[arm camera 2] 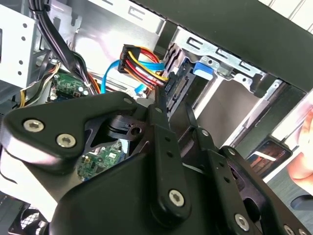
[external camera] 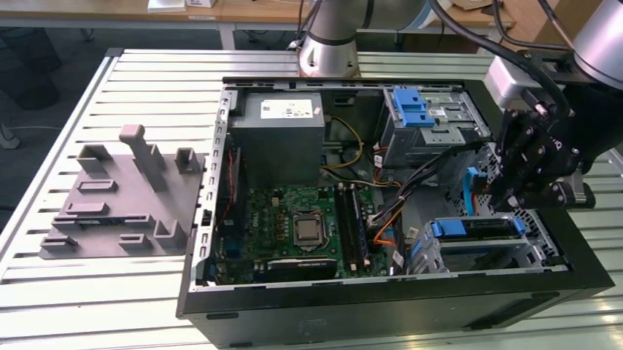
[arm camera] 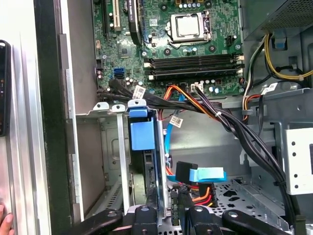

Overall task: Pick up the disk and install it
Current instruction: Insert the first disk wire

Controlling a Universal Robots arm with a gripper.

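- Your gripper (external camera: 521,191) hangs inside the open computer case (external camera: 389,306), at the exterior view's right; its fingers are partly parted.
- The disk (arm camera: 149,181) appears to sit in the drive cage (arm camera: 117,161) beside it, blue rail (arm camera: 142,134) showing.
- Judged step: installing, nearly seated.
- Mind the cables (arm camera: 230,125) close by.

No words or numbers can be read. The white sticker (external camera: 289,109) on the grey power-supply box (external camera: 280,138) has small print, but it is too tiny to make out.
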